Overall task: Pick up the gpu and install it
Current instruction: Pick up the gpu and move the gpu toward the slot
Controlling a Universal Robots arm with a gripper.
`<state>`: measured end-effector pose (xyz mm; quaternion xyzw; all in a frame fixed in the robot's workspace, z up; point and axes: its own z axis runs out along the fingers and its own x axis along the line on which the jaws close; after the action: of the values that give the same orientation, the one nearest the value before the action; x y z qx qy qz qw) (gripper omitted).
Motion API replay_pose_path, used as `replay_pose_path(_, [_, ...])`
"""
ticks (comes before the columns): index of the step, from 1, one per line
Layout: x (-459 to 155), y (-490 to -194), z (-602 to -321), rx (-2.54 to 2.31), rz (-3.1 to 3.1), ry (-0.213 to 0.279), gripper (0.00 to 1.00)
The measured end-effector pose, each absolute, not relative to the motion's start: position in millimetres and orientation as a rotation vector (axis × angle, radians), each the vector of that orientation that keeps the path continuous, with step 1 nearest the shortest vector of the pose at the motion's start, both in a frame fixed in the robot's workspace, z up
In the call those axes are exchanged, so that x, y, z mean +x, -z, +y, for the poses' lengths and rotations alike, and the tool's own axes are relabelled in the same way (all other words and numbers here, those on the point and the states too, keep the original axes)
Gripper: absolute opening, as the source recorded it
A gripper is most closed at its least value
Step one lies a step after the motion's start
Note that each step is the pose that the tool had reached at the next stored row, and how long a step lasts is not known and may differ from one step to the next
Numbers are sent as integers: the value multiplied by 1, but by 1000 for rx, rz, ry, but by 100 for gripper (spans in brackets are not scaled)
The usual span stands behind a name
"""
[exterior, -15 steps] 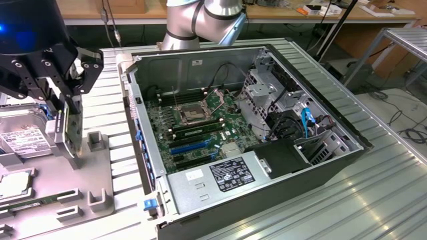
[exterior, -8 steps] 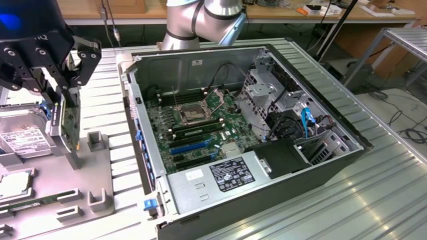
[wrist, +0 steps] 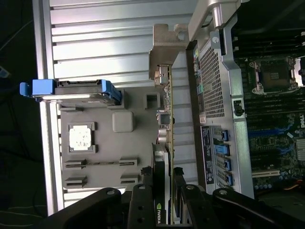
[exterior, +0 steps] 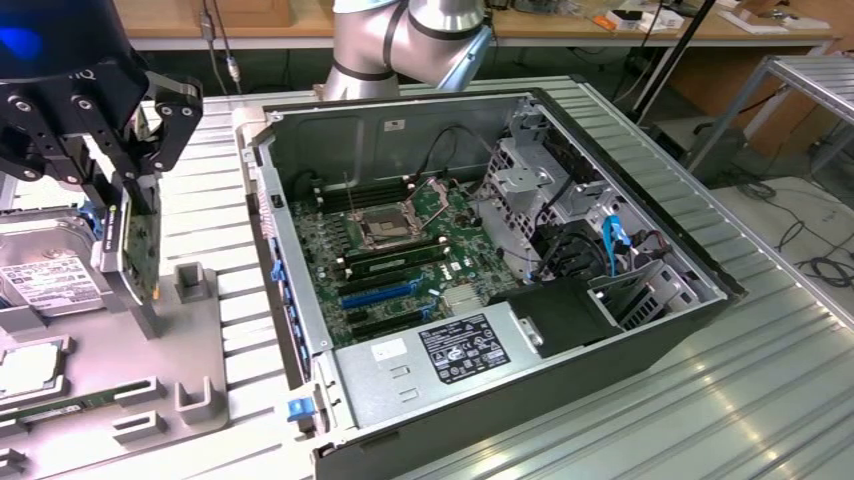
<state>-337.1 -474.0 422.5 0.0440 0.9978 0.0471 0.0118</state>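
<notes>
The gpu [exterior: 135, 250] stands on edge over the grey fixture tray [exterior: 200, 330] at the exterior view's left, its lower end right at a grey holder post [exterior: 147, 318]. My black gripper [exterior: 123, 190] comes down from above, with one finger on each face of the card, shut on it. In the wrist view the gpu [wrist: 167, 119] runs edge-on away from my gripper [wrist: 164, 193], its green board edge showing. The open computer case [exterior: 534, 250] lies to the exterior view's right, with the motherboard [exterior: 400, 240] and its blue expansion slots [exterior: 384, 293] exposed.
On the tray lie a grey hard drive [exterior: 47, 280], a CPU [exterior: 27, 368] and a memory stick [exterior: 54, 410]. The wrist view shows the blue-bracketed drive [wrist: 76, 90] and the case's rear panel [wrist: 214, 95] close beside the card. The arm's base [exterior: 400, 40] stands behind the case.
</notes>
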Motion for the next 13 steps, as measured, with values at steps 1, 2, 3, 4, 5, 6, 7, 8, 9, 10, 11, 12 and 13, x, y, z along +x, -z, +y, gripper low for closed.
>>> replay_pose_path(1, [-337, -423, -474, 137, 3111, -147, 27])
replay_pose_path(2, [-337, -422, -474, 137, 3111, -147, 27])
replay_pose_path(3, [-337, -422, -474, 137, 3111, -147, 27])
replay_pose_path(4, [-337, -422, -474, 137, 3111, -147, 27])
replay_pose_path(5, [-337, -423, -474, 137, 3111, -147, 27])
replay_pose_path(6, [-337, -423, -474, 137, 3111, -147, 27])
replay_pose_path(7, [-337, -423, -474, 137, 3111, -147, 27])
replay_pose_path(8, [-336, -423, -474, 137, 3112, -147, 27])
replay_pose_path(9, [-335, -423, -474, 137, 3112, -147, 27])
replay_pose_path(10, [-334, -423, -474, 137, 3112, -147, 27])
replay_pose_path(11, [-332, -423, -474, 137, 3112, -147, 27])
replay_pose_path(12, [-331, -423, -474, 137, 3112, -147, 27])
replay_pose_path(13, [-329, -422, -474, 137, 3113, -147, 27])
